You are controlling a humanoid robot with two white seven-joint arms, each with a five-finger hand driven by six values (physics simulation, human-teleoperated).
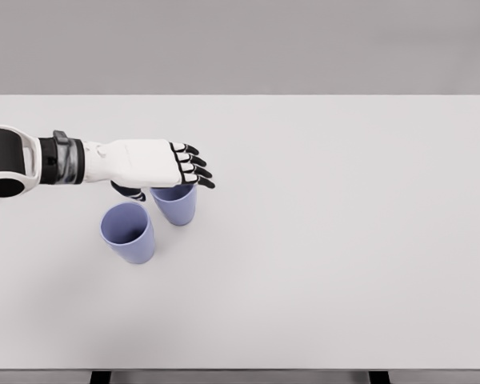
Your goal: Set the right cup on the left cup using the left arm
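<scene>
Now hovering the left hand, fingers relaxed and empty, over the right cup, needing to grasp before lifting onto the left cup.

White table: left cup, right cup upright, just apart.

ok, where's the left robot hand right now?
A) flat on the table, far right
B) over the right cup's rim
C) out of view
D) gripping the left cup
B: the left robot hand sits over the rim of the right cup, hiding part of it, while the left cup stands clear in front of it, untouched.
</scene>
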